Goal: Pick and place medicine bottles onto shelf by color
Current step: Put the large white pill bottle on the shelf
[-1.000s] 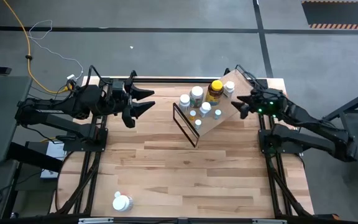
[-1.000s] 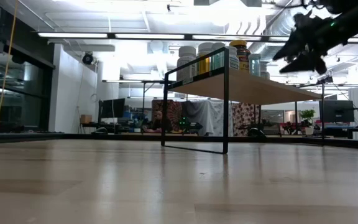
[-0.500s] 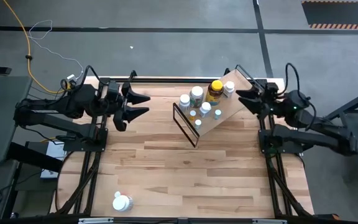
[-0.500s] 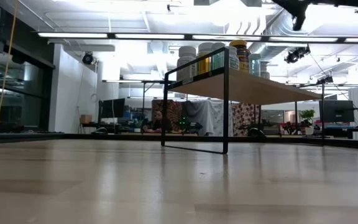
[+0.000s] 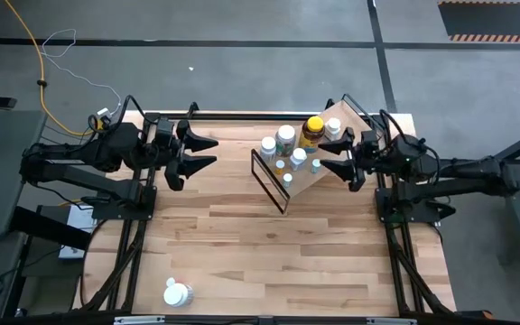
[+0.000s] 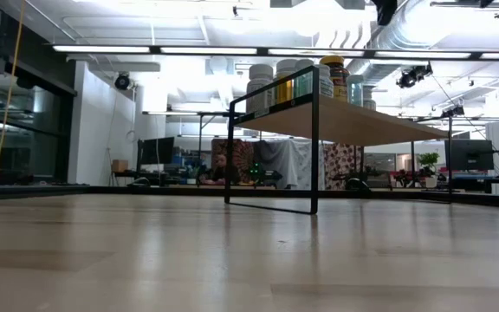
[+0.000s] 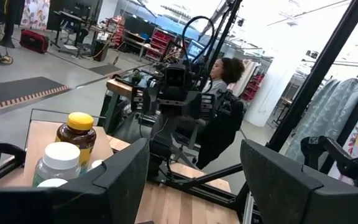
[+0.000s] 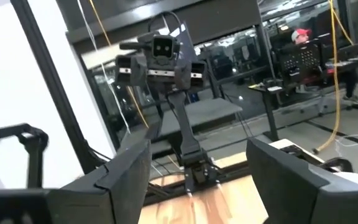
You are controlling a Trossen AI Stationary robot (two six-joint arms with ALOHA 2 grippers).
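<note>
Your left gripper (image 5: 208, 152) hangs over the table's far left with jaws apart and nothing between them. Your right gripper (image 5: 330, 162) hangs beside the shelf (image 5: 325, 176), jaws likewise apart and empty. The shelf carries white medicine bottles (image 5: 285, 136) and an amber bottle (image 5: 312, 131), yellow-capped. One white bottle (image 5: 178, 293) lies at the table's near edge. No label is legible.

The butcher-block table (image 5: 269, 244) carries the shelf (image 5: 325, 167) near its far edge, set at an angle to the table's edges. The shelf board holds a group of white bottles (image 5: 284, 137) and one amber bottle (image 5: 312, 132) with a yellow cap. One white bottle (image 5: 177, 294) lies on the table near its front left corner.
</note>
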